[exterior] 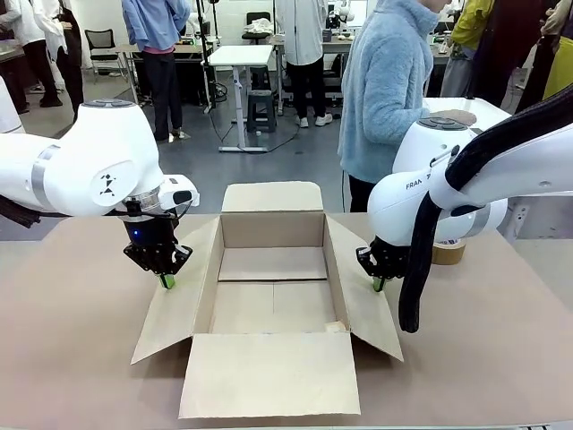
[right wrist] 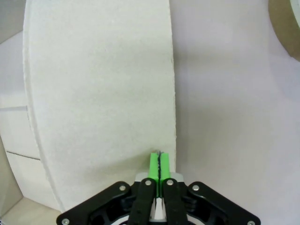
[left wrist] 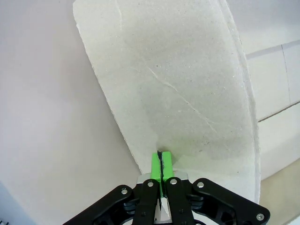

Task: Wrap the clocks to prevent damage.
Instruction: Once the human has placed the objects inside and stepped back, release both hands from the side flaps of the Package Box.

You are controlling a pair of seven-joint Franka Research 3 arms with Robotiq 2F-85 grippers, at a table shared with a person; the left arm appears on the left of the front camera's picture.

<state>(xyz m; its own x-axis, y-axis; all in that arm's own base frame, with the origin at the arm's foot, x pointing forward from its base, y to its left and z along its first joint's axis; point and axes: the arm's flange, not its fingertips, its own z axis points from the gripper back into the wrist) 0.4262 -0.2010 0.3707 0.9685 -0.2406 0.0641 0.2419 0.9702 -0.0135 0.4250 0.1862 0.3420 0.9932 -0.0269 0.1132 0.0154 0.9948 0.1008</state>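
On the table's (exterior: pixel 72 358) left side, the left gripper (exterior: pixel 166 280) points down, green pads (left wrist: pixel 155 165) clenched together with nothing between them. Its tip sits at the outer edge of the box's left flap (exterior: pixel 179 300); from the left wrist view the tip (left wrist: pixel 161 161) appears to touch the flap (left wrist: pixel 178 84).

Centre: cardboard box (exterior: pixel 273 230), open at the top, all four flaps folded outward. The far flap (exterior: pixel 271 196) stands up, the near flap (exterior: pixel 269 372) lies flat toward the robot. Inside: bare cardboard floor with a seam across it between the bottom flaps.

Right of centre: right flap (exterior: pixel 369 309) splayed out. The right gripper (exterior: pixel 378 285) points down onto it, jaws pressed shut, grasping nothing. In the right wrist view its tip (right wrist: pixel 159 164) rests on the flap (right wrist: pixel 98 84) close to the outer edge.

Far right: brown tape roll (exterior: pixel 448 253) on the table, partly hidden behind the right arm. A person in a light blue fleece (exterior: pixel 385 90) stands at the far side.
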